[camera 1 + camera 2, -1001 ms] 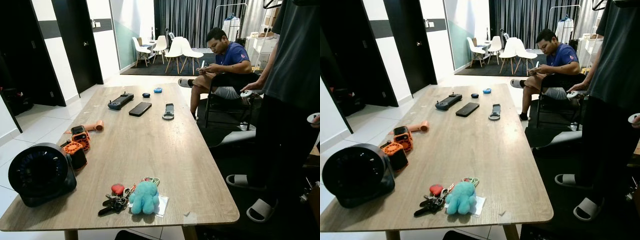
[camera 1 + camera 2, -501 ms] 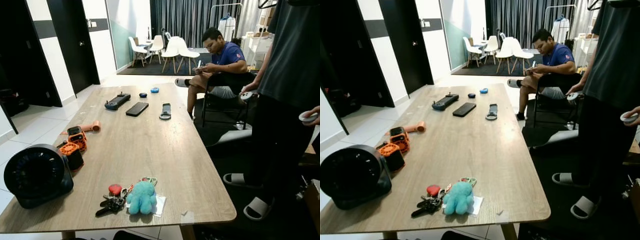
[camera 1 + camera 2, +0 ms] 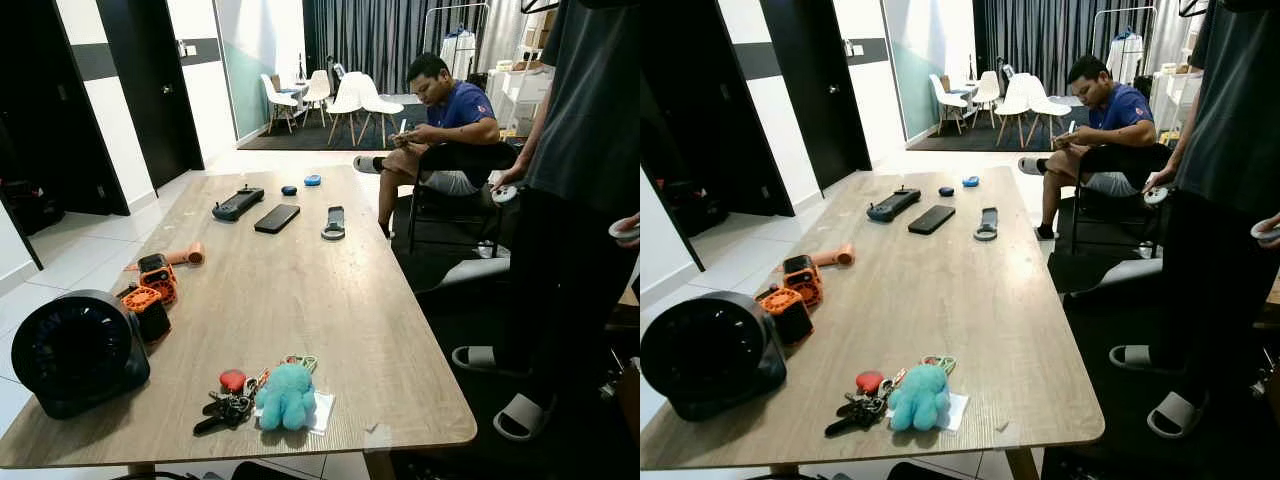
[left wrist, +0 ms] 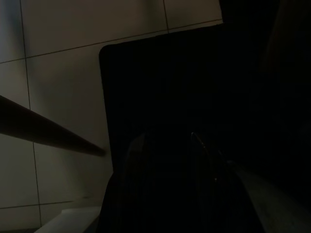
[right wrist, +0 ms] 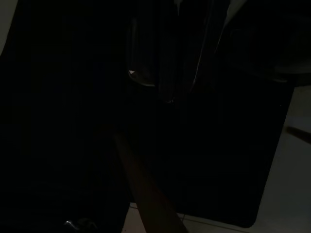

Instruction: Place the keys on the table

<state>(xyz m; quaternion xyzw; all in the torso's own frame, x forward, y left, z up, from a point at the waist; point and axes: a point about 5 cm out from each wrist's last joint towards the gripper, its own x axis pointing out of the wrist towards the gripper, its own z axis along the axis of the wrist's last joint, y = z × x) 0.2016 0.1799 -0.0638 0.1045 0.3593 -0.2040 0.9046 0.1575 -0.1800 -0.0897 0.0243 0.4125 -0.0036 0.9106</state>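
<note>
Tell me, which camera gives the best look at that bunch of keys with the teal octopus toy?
Either head view, say the left eye: the keys lie in plain light near the table's front edge. The right eye view matches it. Both wrist views are too dark to make them out.

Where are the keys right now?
In the left eye view the keys lie on the wooden table near its front edge, left of centre, touching the teal octopus plush on their right, with the black round fan further left.
</note>
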